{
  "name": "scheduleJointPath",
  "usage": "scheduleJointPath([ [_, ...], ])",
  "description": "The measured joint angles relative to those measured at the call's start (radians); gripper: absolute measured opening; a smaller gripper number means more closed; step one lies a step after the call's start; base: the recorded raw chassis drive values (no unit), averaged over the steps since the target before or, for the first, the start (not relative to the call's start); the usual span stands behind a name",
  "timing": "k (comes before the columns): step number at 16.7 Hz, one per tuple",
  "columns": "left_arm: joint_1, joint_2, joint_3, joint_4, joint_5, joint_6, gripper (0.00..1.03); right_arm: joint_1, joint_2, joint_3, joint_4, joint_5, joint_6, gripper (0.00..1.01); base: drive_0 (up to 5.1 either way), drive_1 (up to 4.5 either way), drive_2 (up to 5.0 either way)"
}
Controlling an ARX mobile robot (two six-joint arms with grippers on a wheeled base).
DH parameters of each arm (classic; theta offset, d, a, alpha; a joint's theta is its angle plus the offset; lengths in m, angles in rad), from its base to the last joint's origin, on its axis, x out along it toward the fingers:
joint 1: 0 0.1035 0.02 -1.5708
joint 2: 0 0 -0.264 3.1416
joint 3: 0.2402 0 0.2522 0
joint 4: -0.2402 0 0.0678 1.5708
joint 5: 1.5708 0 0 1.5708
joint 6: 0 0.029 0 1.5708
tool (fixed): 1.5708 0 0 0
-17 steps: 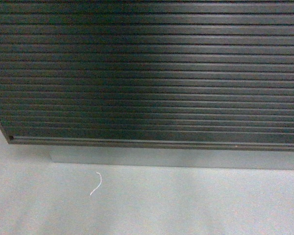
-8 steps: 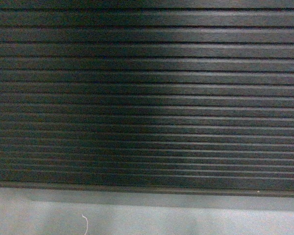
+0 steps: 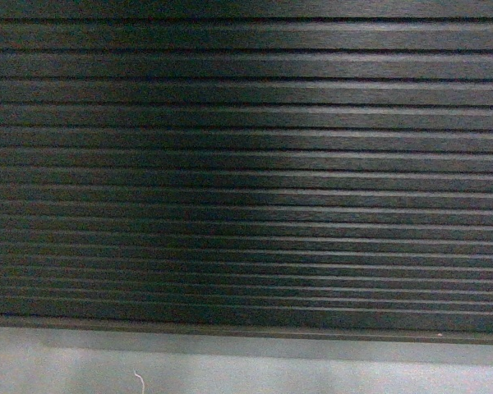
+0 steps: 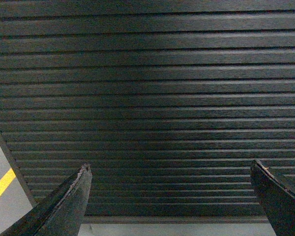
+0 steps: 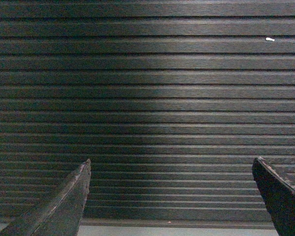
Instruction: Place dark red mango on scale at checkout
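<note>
1. Checkout (image 3: 246,164) front, black and ribbed, fills every view; the mango and scale are nowhere in sight.
2. Grey floor (image 3: 312,377) runs along its base.
3. Left gripper (image 4: 171,169) faces the ribs, jaws wide, nothing between them.
4. Right gripper (image 5: 172,164) likewise, spread wide and bare.
5. A yellow floor line (image 4: 1,187) and a thin white thread (image 3: 139,379).

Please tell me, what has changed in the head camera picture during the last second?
The robot has rolled closer to the checkout: its ribbed black front now fills nearly the whole head view, its left corner has left the picture, and the floor with the white thread has shrunk to a thin strip at the bottom. No mango or scale is visible. Both claws, left claw and right claw, are open and empty.
</note>
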Motion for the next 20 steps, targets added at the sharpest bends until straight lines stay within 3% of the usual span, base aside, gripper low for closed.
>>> scheduleJointPath([
  [15, 0.0, 0.0, 0.0, 0.0, 0.0, 0.0, 0.98, 0.0, 0.0, 0.0, 0.0, 0.0, 0.0, 0.98, 0.0, 4.31, -4.3],
  [20, 0.0, 0.0, 0.0, 0.0, 0.0, 0.0, 0.98, 0.0, 0.0, 0.0, 0.0, 0.0, 0.0, 0.98, 0.0, 0.0, 0.0],
])
